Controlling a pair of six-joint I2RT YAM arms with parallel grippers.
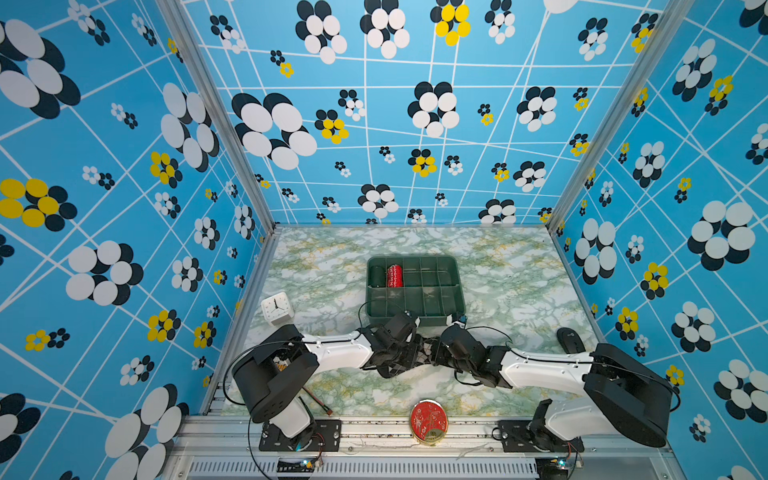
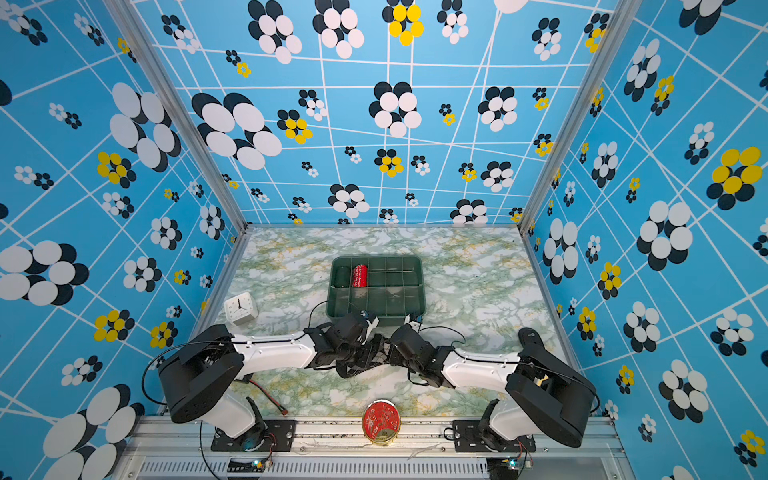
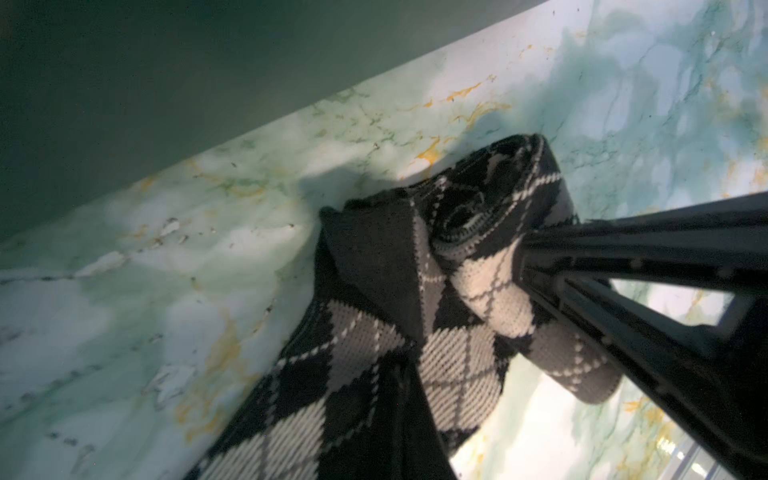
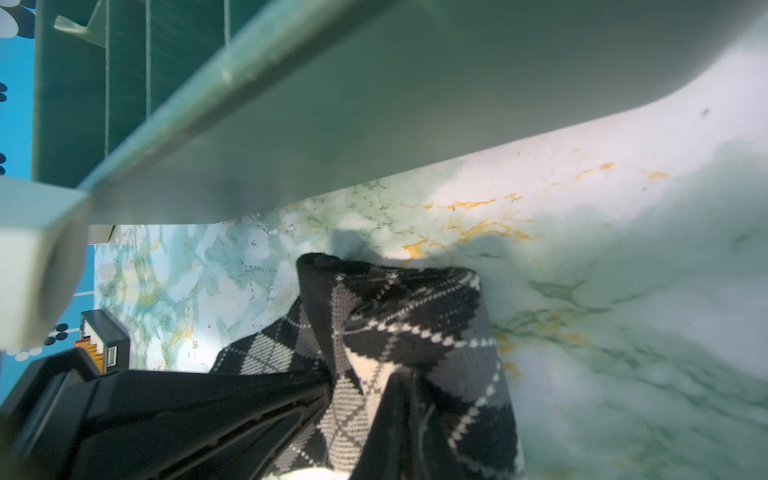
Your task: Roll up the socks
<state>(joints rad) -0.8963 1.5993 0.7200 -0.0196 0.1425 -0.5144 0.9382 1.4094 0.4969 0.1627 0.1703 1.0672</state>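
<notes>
Left pincer (image 1: 404,350): closed tight on the socks (image 1: 417,360). In the left wrist view it pinches the end of a partly wound spiral of argyle fabric. The unwound length trails flat on the counter (image 1: 519,291).

Socks' position: mid-counter, nearer the front edge than the back. They lie just in front of the near wall of the green tray (image 1: 415,260), not touching it, and are held between both pincers.

Right pincer (image 1: 437,351): also closed, clamped on the opposite side of the same bundle (right wrist view).

Risks (judgement):
- The pincers sit almost tip to tip, so more winding could knock them together.
- The tray wall is close behind, so a push toward the back edge could shove the tray.
- The knit looks soft and springy, so if either grip slackens the spiral likely loosens.
- The trailing length may drag and skew, giving a lopsided roll.

Count, left to right:
- white clock (image 1: 277,307): 1, near the left edge
- thin stick with red tip (image 1: 318,401): 1, front-left corner
- pincers: 2
- socks: one bundle; the layers overlap, so I cannot confirm two
- tray: 1, holding 2 rolls, a dark green roll (image 1: 377,276) and a red roll (image 1: 395,276), side by side in its back-left corner
- round red tin (image 1: 429,422): 1, front edge
- black rounded object (image 1: 568,338): 1, near the right edge
</notes>
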